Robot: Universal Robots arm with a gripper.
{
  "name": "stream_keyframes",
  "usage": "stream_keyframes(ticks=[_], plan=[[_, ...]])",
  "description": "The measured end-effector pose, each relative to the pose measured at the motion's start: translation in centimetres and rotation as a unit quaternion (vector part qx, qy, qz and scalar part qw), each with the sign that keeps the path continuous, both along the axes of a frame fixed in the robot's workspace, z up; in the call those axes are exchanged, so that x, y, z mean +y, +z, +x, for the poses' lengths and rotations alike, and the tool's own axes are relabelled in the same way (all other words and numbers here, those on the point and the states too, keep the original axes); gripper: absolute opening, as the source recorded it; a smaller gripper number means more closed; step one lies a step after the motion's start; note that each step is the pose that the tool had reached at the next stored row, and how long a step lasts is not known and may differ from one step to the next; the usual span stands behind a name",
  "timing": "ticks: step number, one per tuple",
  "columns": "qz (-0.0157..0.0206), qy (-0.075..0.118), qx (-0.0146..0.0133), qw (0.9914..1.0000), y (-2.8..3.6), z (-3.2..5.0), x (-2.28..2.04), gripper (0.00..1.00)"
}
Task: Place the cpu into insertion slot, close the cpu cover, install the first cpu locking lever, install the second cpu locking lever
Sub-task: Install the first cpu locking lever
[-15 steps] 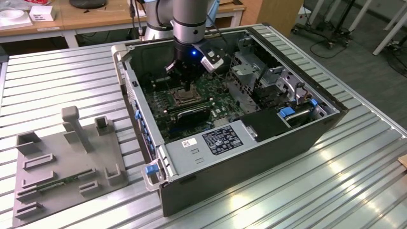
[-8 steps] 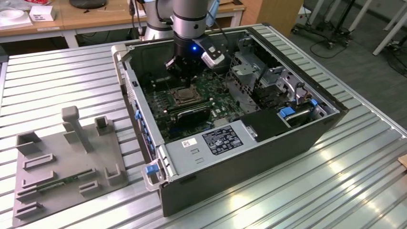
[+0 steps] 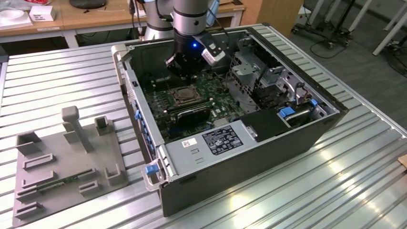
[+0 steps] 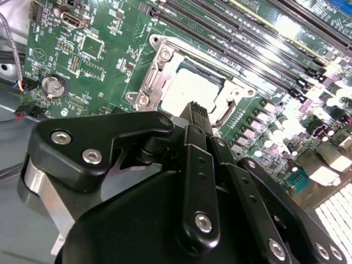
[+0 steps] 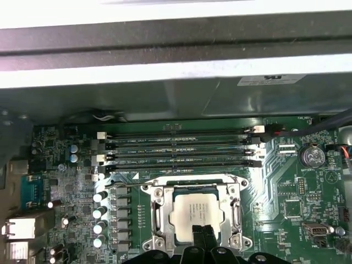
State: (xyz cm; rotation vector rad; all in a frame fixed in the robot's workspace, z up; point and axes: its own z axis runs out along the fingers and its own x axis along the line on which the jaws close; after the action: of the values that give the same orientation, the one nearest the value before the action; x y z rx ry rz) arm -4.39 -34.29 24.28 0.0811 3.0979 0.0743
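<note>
One arm reaches down into an open computer case [image 3: 254, 157] standing on the slatted metal table [image 3: 57, 81] in the exterior view. Its gripper [image 3: 183, 76] hangs just above the insertion slot [image 3: 181, 94] on the green motherboard [image 3: 216, 90]. A grey fixture plate [image 3: 64, 162] lies close beside the case, toward the table's edge on the exterior view's left.

In the second wrist view, the gripper [image 4: 193, 108] is clenched with nothing between its black fingers. Its tip is over one edge of the cpu [image 4: 187, 91]. The cpu sits in the slot, with the silvery cpu cover [image 4: 159, 71] lying flat around it. Long memory slots [image 4: 236, 38] run beside the socket, and a coin battery [image 4: 53, 86] sits farther off.

In the first wrist view, the cpu [image 5: 195, 209] shows through the cover's [image 5: 157, 212] window. The gripper's [image 5: 202, 234] tips are pressed together at the cpu's edge.
</note>
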Motion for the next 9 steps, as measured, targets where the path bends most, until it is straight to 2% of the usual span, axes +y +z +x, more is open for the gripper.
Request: stream_keyframes(ticks=[4,9], plan=[[0.0,0.0,0.0001,1.0,0.46,0.0,0.0,0.11],[0.0,0.0,0.0,1.0,0.49,0.0,0.0,0.11]])
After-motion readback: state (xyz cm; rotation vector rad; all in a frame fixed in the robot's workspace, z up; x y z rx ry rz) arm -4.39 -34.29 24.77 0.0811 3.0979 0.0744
